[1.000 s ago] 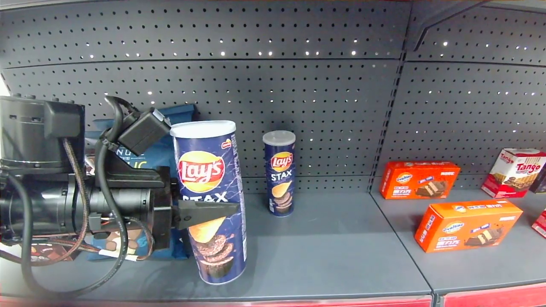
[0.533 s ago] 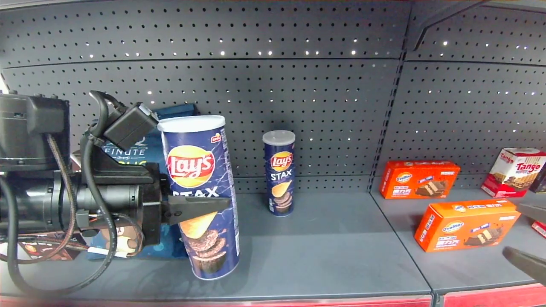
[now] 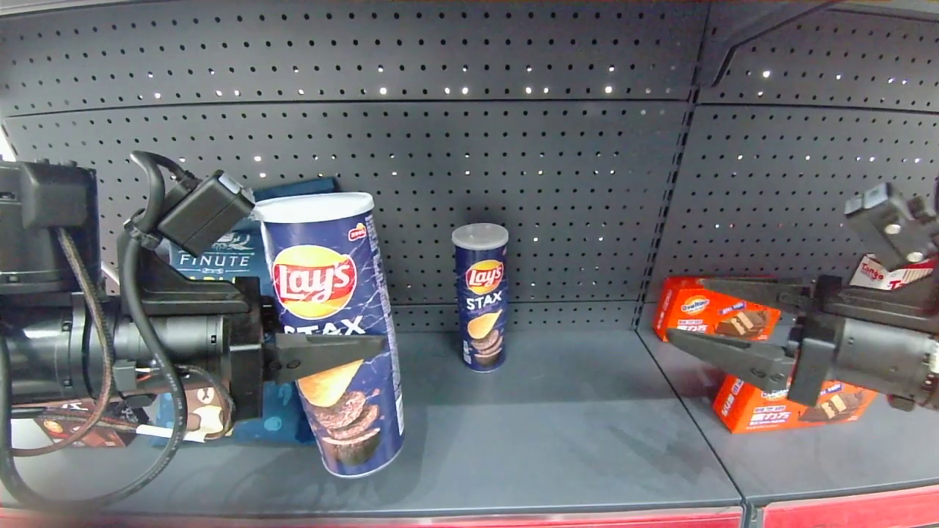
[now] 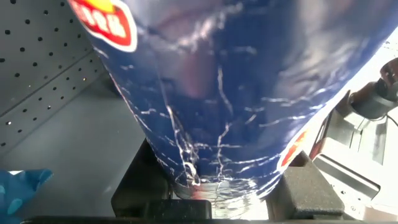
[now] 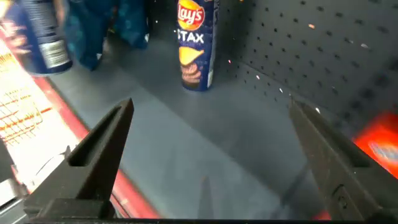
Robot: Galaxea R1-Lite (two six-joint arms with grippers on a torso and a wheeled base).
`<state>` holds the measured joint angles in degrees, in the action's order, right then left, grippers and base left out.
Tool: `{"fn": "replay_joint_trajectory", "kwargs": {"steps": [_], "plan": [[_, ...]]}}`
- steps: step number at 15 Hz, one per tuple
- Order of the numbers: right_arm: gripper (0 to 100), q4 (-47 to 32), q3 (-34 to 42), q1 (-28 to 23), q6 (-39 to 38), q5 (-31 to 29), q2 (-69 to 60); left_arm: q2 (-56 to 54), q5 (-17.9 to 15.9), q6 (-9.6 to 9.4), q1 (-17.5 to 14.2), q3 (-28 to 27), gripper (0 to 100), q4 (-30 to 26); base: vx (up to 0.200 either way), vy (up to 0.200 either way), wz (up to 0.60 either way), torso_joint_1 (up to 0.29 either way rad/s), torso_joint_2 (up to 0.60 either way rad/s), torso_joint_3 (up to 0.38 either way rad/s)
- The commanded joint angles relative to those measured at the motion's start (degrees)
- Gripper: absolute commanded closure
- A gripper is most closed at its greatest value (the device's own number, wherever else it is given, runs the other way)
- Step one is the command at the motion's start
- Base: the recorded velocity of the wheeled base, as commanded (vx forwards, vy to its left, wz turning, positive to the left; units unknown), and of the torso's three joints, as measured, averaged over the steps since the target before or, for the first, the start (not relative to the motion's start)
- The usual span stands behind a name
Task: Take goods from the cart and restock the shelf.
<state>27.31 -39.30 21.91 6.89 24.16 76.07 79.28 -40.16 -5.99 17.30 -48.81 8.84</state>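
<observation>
A tall blue chip can (image 3: 330,323) with a white lid leans slightly at the front left of the grey shelf (image 3: 557,433), its base low by the shelf floor. My left gripper (image 3: 352,345) is shut on the can's middle; the can (image 4: 236,106) also looms close in the left wrist view. A smaller blue chip can (image 3: 480,297) stands upright near the pegboard back wall, and appears again (image 5: 196,43) in the right wrist view. My right gripper (image 3: 689,309) hangs open at the right, in front of the orange boxes, holding nothing.
A blue snack bag (image 3: 220,257) stands behind the left gripper. Two orange boxes (image 3: 748,411) lie on the right shelf section, partly hidden by the right arm. A white-and-red box (image 3: 888,275) stands at the far right. Open shelf floor lies between the cans and the boxes.
The left gripper has carried the tall can a little to the left. The right gripper has come in from the right edge and now hangs open before the orange boxes.
</observation>
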Motion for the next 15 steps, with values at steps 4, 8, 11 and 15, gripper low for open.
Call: {"fn": "replay_joint_trajectory", "kwargs": {"steps": [4, 8, 11, 15], "plan": [[0, 5.74, -8.33, -0.99, 0.32, 7.3, 16.83, -0.35, -0.1, 0.01, 0.02, 0.12, 100, -0.05, 0.0, 0.0, 0.0, 0.0, 0.0, 0.0], [0, 12.07, -13.61, -1.78, 0.32, 12.31, 25.53, -1.67, -0.19, 0.01, 0.02, 0.73, 100, -0.05, 0.0, 0.0, 0.0, 0.0, 0.0, 0.0], [0, 13.65, -17.21, -1.87, 0.32, 14.51, 30.19, -1.67, -0.27, 0.01, -0.07, 1.97, 100, -0.05, 0.0, 0.0, 0.0, 0.0, 0.0, 0.0], [0, 16.73, -20.73, -1.34, 0.32, 19.34, 35.82, -1.58, -0.27, 0.01, -0.07, 2.49, 100, 0.04, 0.0, 0.0, 0.0, 0.0, 0.0, 0.0]]}}
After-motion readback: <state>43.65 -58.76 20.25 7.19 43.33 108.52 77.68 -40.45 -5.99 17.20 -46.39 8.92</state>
